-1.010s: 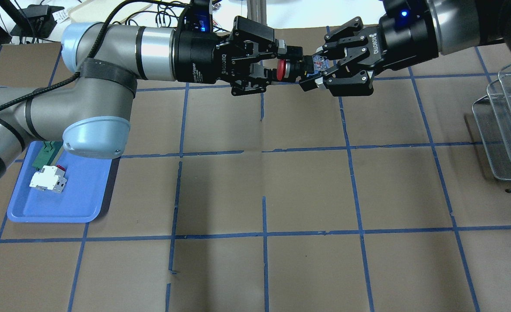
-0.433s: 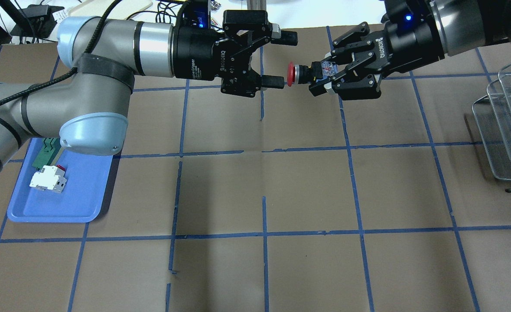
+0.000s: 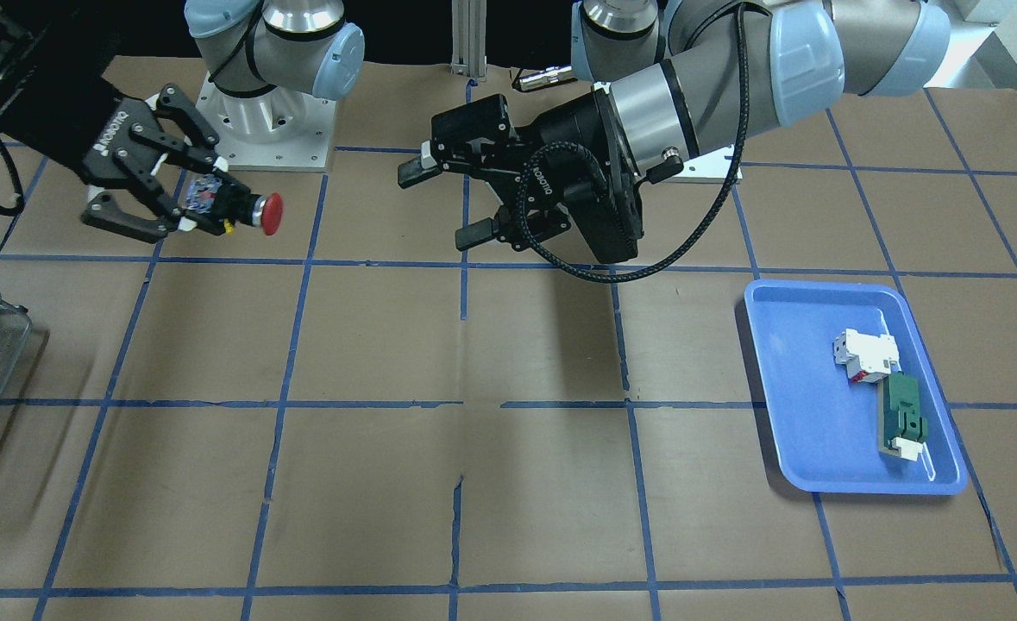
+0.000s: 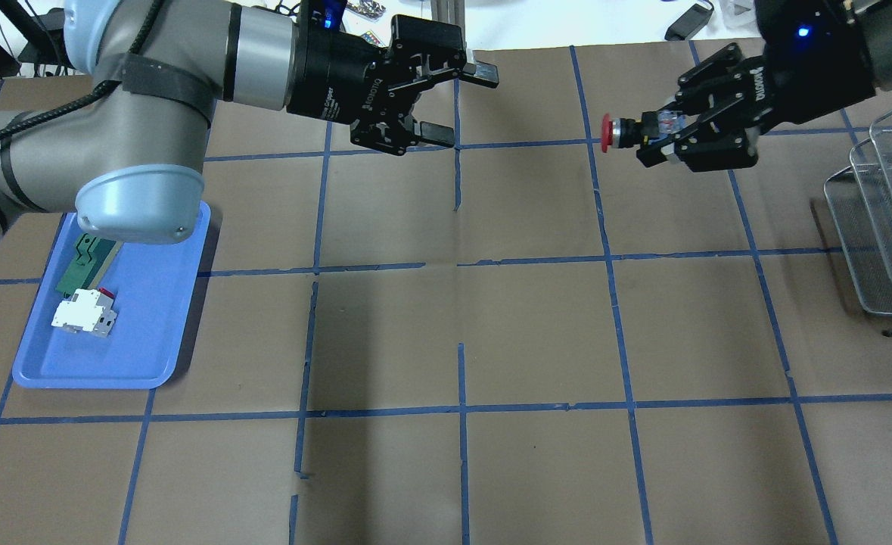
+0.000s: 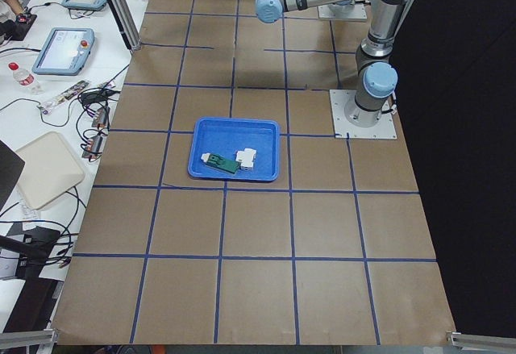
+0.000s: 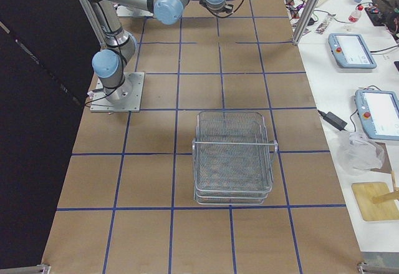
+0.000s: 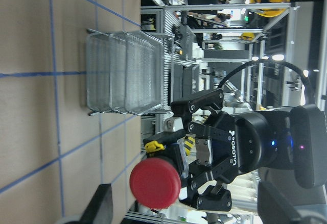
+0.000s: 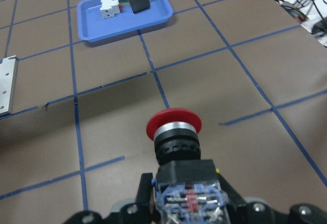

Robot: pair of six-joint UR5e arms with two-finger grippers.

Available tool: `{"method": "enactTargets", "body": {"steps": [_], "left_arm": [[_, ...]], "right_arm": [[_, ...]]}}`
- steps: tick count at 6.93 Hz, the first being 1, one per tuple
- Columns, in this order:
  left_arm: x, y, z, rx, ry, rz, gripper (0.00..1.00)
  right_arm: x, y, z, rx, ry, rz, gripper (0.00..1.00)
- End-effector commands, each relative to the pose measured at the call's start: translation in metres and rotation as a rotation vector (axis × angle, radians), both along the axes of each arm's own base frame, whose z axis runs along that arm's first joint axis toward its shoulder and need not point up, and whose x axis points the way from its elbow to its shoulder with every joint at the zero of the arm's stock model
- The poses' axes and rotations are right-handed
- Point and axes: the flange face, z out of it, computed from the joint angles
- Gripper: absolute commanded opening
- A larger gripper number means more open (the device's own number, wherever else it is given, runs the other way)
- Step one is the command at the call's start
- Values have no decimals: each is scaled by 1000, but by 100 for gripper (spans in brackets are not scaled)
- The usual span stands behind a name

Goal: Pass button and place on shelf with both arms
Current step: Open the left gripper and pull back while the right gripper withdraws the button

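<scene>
Above a brown paper-covered table point(image 4: 536, 333) gridded in blue tape, the silver-grey wire-mesh shelf point(image 6: 234, 155) shows whole in the right-side view and the left wrist view; the overhead view crops it at the edge. The left gripper point(image 4: 463, 106) hangs with fingers spread, holding nothing. The right gripper point(image 4: 663, 130) pinches the rear of the red-capped black push button point(image 4: 621, 131), which is held in the air with its cap facing the left gripper, well apart from it. The right wrist camera shows its see-through rear block close up.
</scene>
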Motion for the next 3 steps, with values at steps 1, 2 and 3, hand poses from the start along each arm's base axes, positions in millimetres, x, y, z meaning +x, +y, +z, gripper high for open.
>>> {"method": "enactTargets", "body": {"steps": [1, 2, 3], "left_arm": [[17, -8, -3, -3, -312, 67, 100], [25, -8, 3, 44, -418, 82, 100], [40, -5, 11, 111, -578, 96, 100]], "right_arm": [[-98, 3, 6, 83, 124, -265, 0], [-119, 1, 12, 57, 262, -303, 0], [-146, -6, 9, 43, 416, -330, 0]]}}
